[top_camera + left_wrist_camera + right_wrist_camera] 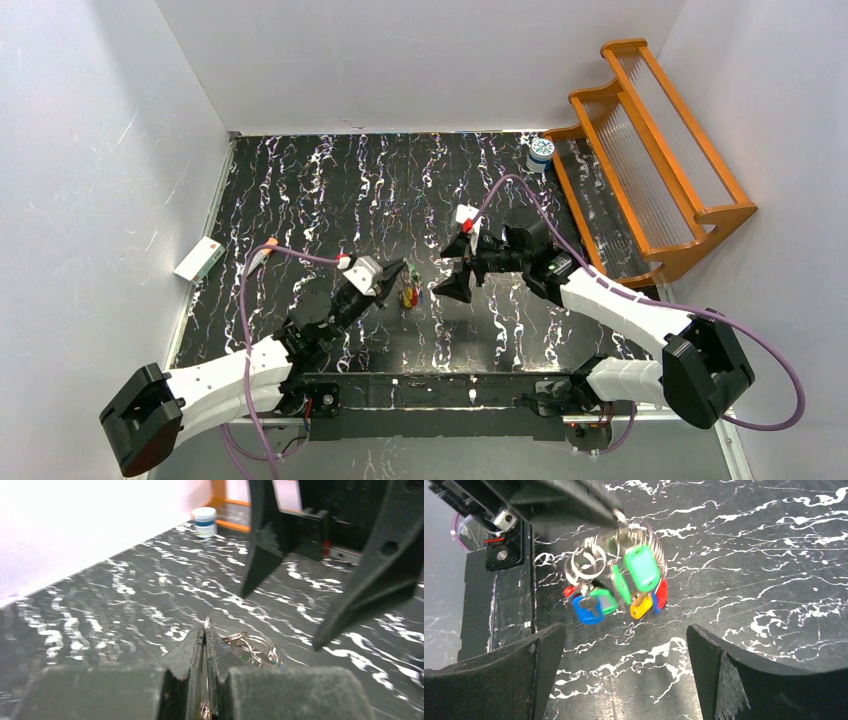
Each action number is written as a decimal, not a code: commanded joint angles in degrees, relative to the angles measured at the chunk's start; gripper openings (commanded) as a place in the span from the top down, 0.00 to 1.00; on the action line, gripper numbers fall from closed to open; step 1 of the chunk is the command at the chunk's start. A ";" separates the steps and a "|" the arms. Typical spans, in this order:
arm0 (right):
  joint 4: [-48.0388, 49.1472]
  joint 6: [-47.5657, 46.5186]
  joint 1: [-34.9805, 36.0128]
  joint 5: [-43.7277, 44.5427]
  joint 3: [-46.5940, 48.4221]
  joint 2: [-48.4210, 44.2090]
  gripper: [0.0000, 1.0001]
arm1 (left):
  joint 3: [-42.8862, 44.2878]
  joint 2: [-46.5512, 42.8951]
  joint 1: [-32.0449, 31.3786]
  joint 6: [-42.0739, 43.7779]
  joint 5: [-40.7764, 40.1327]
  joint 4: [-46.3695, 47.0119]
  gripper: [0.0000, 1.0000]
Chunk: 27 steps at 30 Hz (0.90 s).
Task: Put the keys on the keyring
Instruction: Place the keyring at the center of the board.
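Nearest the arm bases, the left tool (205, 640) is clenched tight on the rim of the thin round metal keyring (207, 623) and holds it lifted above the black table (330, 190) with its white marbled streaks. From the ring hang the small silvery keys (642, 570) with coloured plastic heads: green, blue, red and yellow, bunched together with a few smaller split rings beside them. The bunch looks clear of the table surface, though the pictures do not settle that. Just beyond the bunch and facing it, the right tool (624, 630) is released, its fingers spread wide with nothing between them, close to the keys but not touching them. No loose key shows in any view, so I judge the threading to be done or very nearly done, and the step in hand to be the handover's end: one tool bearing the loaded ring, the other freed. The next move probably calls for the right tool to draw clear without snagging the dangling keys and for the left to lower the ring gently so the bunch does not swing. Farther off, a flat white box (198, 259) lies at the table's left edge, a round white-and-blue jar (541, 152) stands at the far right corner, and a slatted orange wooden rack (650, 150) sits just beside it.
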 commanded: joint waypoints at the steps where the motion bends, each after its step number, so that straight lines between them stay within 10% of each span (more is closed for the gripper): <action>1: 3.74 4.79 -1.79 1.17 -0.36 -1.71 0.01 | 7.13 -2.04 0.06 11.02 -10.38 -7.61 1.00; 11: 5.42 12.39 -5.07 4.33 -1.64 -0.67 0.01 | 18.36 2.78 0.81 27.42 -13.58 -25.57 1.00; 27: 2.42 14.33 -8.67 12.15 -3.11 -3.16 0.01 | 24.24 23.71 2.06 27.01 3.26 -24.16 1.00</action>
